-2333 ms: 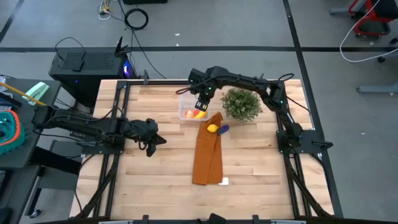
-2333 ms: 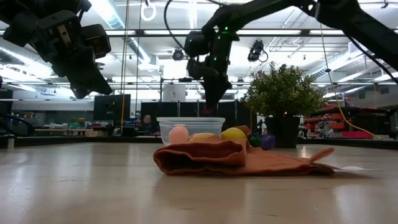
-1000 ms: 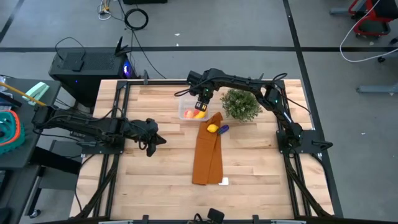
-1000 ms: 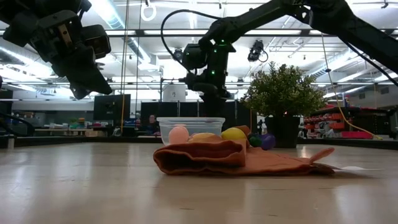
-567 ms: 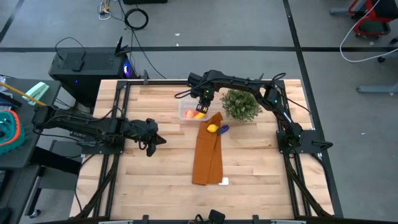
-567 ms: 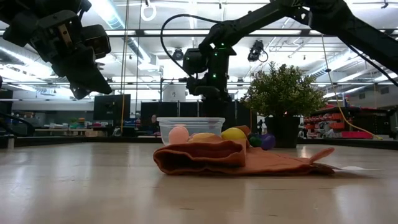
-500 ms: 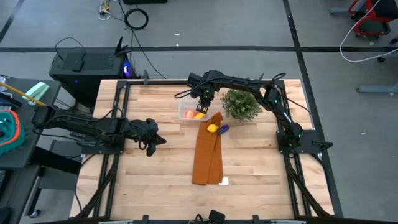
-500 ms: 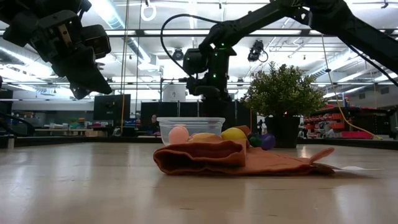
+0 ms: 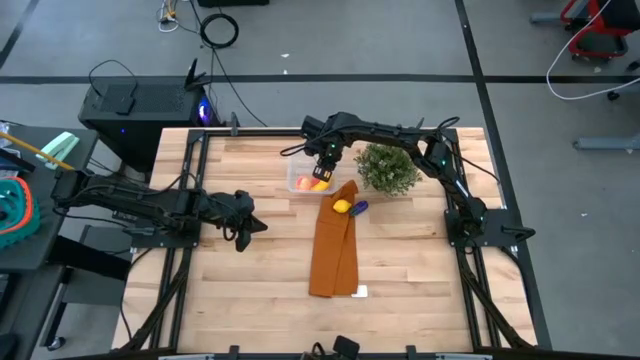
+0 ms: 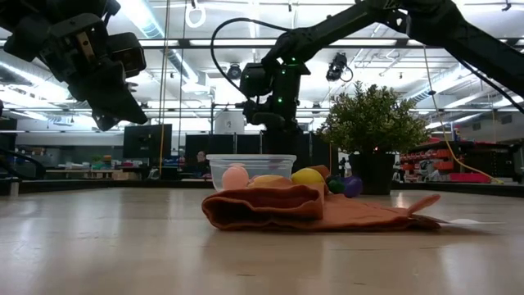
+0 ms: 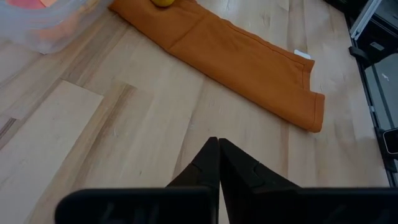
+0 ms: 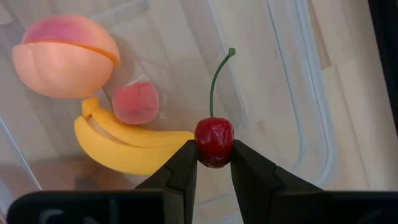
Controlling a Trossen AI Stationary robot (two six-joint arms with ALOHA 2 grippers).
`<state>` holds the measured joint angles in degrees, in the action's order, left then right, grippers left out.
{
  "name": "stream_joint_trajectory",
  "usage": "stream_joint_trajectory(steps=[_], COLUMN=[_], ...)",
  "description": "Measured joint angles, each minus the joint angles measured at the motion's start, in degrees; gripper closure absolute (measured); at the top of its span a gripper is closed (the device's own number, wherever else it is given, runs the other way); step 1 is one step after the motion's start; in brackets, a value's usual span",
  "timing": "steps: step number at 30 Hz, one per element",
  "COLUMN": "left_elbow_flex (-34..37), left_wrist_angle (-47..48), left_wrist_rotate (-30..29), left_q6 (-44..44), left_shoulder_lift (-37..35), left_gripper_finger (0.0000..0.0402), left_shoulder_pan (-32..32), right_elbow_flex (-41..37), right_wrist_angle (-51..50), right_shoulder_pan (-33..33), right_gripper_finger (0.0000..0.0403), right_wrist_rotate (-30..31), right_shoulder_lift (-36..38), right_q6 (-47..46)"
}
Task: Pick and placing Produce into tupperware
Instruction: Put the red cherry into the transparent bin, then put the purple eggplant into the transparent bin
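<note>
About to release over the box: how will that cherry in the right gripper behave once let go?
The cherry looks round and glossy, so it will probably roll or bounce a little. It hangs over the tupperware, whose walls should contain it. The right gripper pinches only the fruit's sides, so it may slip early. Its thin green stem looks bendy and could catch on the banana.

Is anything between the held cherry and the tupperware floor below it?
Nothing visible. The right end effector holds the cherry over a bare patch of the open tupperware, beside the banana.

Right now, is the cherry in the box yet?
Not yet. The right gripper pinches the cherry above the tupperware.
</note>
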<state>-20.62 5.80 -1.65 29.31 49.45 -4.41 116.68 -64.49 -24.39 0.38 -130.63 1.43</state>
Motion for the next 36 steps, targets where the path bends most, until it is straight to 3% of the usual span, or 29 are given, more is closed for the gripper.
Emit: stream_joint_trajectory(steps=[9, 24, 36], left_elbow_flex=[0.0, 0.0, 0.0], left_wrist_angle=[0.0, 0.0, 0.0], left_wrist_rotate=[0.0, 0.0, 0.0], left_q6=[0.0, 0.0, 0.0], left_shoulder_lift=[0.0, 0.0, 0.0], left_gripper_finger=[0.0376, 0.0387, 0.039], left_shoulder_pan=[0.0, 0.0, 0.0], right_elbow_flex=[-4.8, -5.4, -5.4], right_wrist_angle=[2.2, 5.1, 4.9], right_shoulder_pan=[0.5, 1.0, 1.8], right_gripper_finger=[0.0309, 0.0307, 0.0244], right_wrist_rotate=[-1.5, -1.5, 1.8], right_shoulder_lift=[0.0, 0.0, 0.0], right_q6=[-2.0, 1.4, 6.7])
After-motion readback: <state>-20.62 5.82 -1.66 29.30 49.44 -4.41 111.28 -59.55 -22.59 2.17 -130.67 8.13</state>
